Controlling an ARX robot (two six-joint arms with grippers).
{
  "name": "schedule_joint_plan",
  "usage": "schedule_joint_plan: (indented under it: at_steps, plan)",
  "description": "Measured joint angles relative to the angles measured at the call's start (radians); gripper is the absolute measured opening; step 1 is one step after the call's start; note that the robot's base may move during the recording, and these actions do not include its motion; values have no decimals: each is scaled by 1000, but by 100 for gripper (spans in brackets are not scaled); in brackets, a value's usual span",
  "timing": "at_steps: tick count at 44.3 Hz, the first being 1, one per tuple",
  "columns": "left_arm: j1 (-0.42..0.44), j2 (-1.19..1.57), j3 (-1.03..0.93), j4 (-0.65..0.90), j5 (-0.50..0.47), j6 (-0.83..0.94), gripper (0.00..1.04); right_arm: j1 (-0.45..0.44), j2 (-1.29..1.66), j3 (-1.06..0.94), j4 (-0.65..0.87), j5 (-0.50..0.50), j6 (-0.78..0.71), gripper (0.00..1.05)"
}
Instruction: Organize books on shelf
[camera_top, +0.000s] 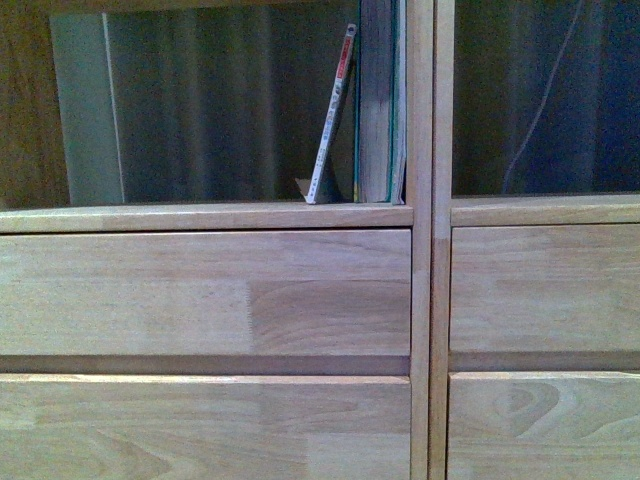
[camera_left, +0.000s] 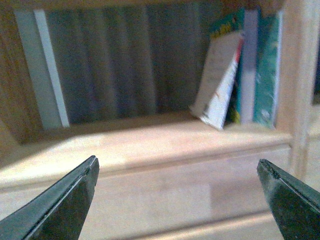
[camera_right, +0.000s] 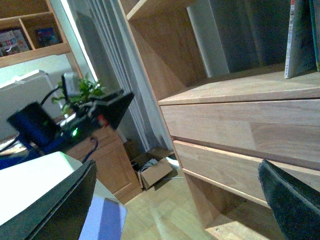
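Both books sit in the shelf (camera_top: 230, 217) compartment, upper centre-right of front view. Thick book (camera_top: 378, 100) is upright, hard against the divider post (camera_top: 421, 110). Booklet (camera_top: 333, 115) leans w/ top tilted right toward the thick book, foot kicked out left on the shelf board; tops look touching or nearly so, can't confirm. Rest of the compartment to the left is open, curtain showing through the backless rear.

Left gripper (camera_left: 177, 200): jaws spread wide, nothing between them, tips in the lower corners of left wrist view, facing the compartment w/ the booklet (camera_left: 220, 85) upper right of frame and thick book (camera_left: 265, 70) beside it. Right gripper (camera_right: 175, 200): also wide, empty, pointed off past the shelf's side toward floor and a cardboard box (camera_right: 155, 172); drawer fronts (camera_right: 240, 125) in right half of that frame.

Neither arm shows in front view.

Judgement: step in hand = stand the booklet up flush against the thick book. Left arm is better placed. Suggest:
- come in from the open left side, not from above
- push the foot of the booklet right along the board rather than pinching; it's floppy and prob buckles if squeezed mid-cover
- keep jaws clear of the thick book so it doesn't tip
- right arm needs re-aim before it's any use

Risk: booklet slides flat if the foot gets nudged left.
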Motion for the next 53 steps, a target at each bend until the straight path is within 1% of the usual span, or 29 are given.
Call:
schedule_joint_plan:
  at_steps: [2,5,7,8,9,10,11,12,13,14,15,16,17,18,20,21,23,24,25,26,28,33,35,53]
  plan:
    - [10,-81,-85,-19,32,-15,97,0,0,0,0,0,0,98]
    - [13,-105,-98,-19,35,-24,97,0,0,0,0,-1,0,98]
    - [13,-122,-81,-135,-82,-29,91,0,0,0,0,0,0,98]
    - [13,-140,-77,-225,-165,-31,86,0,0,0,0,0,0,98]
    - [13,-153,-79,-274,-201,-34,82,0,0,0,0,0,0,98]
    - [14,-171,-91,-324,-269,-36,77,0,0,0,0,0,0,98]
    - [18,-181,-105,-337,-290,-39,74,2,-1,1,-3,12,-1,98]
    - [19,-196,-129,-339,-303,-39,68,39,-18,19,-87,151,-68,94]
    - [19,-211,-153,-338,-306,-40,63,98,-39,48,-214,323,-124,89]
    - [19,-225,-178,-333,-306,-40,58,151,-61,65,-323,478,-215,84]
    - [19,-233,-194,-328,-305,-40,54,179,-77,66,-391,573,-272,81]
    - [19,-241,-209,-323,-305,-41,50,192,-95,62,-444,634,-312,78]
    - [19,-250,-223,-319,-306,-42,47,195,-110,51,-488,727,-372,75]
    - [19,-254,-230,-317,-306,-42,45,194,-117,45,-505,765,-396,73]
    - [19,-271,-255,-308,-305,-42,38,189,-138,16,-532,880,-466,66]
    - [19,-280,-267,-305,-306,-42,34,182,-147,2,-533,912,-491,62]
    - [19,-296,-288,-299,-305,-42,27,169,-154,-26,-533,931,-528,55]
    - [19,-303,-298,-296,-305,-42,24,153,-162,-40,-533,909,-544,52]
    - [19,-314,-312,-293,-305,-42,19,117,-171,-60,-531,845,-559,47]
    - [19,-325,-326,-290,-305,-42,13,78,-181,-78,-525,807,-575,42]
    - [19,-344,-351,-286,-306,-42,4,34,-204,-103,-515,787,-592,33]
    - [19,-391,-401,-285,-303,-46,3,18,-243,-163,-491,780,-607,9]
    - [19,-410,-418,-285,-304,-46,3,17,-253,-182,-484,781,-618,3]
    - [19,-551,-508,-331,-306,-46,3,14,-329,-290,-452,779,-620,3]
